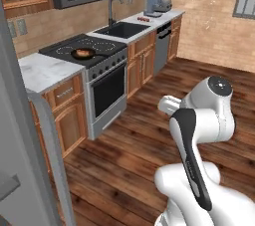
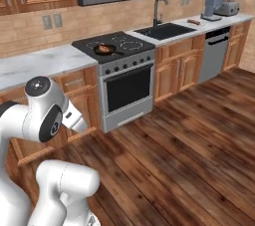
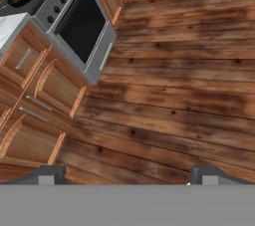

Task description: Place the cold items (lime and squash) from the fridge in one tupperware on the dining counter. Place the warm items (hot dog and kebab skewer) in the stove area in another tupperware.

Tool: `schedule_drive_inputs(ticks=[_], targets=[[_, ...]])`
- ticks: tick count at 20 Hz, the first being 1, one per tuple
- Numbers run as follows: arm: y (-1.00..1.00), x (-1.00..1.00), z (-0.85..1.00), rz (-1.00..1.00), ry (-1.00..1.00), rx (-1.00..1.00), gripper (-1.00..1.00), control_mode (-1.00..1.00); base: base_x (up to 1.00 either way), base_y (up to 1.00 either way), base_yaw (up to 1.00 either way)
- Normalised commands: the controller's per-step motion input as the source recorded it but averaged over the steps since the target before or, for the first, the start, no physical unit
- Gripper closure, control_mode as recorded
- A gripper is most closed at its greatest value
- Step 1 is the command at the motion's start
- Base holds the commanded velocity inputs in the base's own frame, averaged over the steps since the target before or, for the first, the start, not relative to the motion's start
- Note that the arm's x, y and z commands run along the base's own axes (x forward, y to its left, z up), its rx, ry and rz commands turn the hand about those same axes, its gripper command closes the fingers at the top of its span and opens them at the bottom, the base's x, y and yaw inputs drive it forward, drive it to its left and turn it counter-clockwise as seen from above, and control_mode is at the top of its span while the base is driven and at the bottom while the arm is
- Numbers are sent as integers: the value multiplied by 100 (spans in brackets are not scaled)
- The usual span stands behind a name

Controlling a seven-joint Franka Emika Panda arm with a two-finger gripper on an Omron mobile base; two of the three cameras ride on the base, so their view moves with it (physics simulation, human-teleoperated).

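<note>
While we are facing the kitchen run from the wooden floor [image 3: 174, 70], our gripper [image 3: 127, 176] is hanging over bare planks with its two fingertips [image 3: 50, 174] standing wide apart and nothing between them. Looking along the hand, we are seeing the oven door [image 3: 82, 23] and the wooden drawers [image 3: 30, 95] beside it off to the left. On the black stove [image 2: 113, 46] a dark pan [image 2: 103, 49] is sitting on a front burner, and we are making out something orange-brown lying in it, likely one of the warm items, though it is too small for us to tell which. The same pan [image 1: 83, 53] is showing from the left base camera. Further along the bench [image 2: 45, 63] we are seeing a sink [image 2: 165, 31] with a tall tap, and beyond it a small red item [image 2: 194, 21] lying just beside a grey appliance [image 2: 213, 7]. Our white arm [image 1: 199, 120] is folded low in front of the base.
</note>
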Motion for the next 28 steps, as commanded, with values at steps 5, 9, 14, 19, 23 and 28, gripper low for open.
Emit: schedule_drive_inputs(ticks=[5, 9, 14, 19, 23, 28], targets=[[0, 0, 0, 0, 0, 0, -100, 100, 66, 1, 13], [0, 0, 0, 0, 0, 0, -100, 100, 75, 0, 11], [0, 0, 0, 0, 0, 0, -100, 100, 85, 0, 10], [0, 0, 0, 0, 0, 0, -100, 100, 91, 0, 12], [0, 0, 0, 0, 0, 0, -100, 100, 94, -1, 15], [0, 0, 0, 0, 0, 0, -100, 100, 77, -13, 23]])
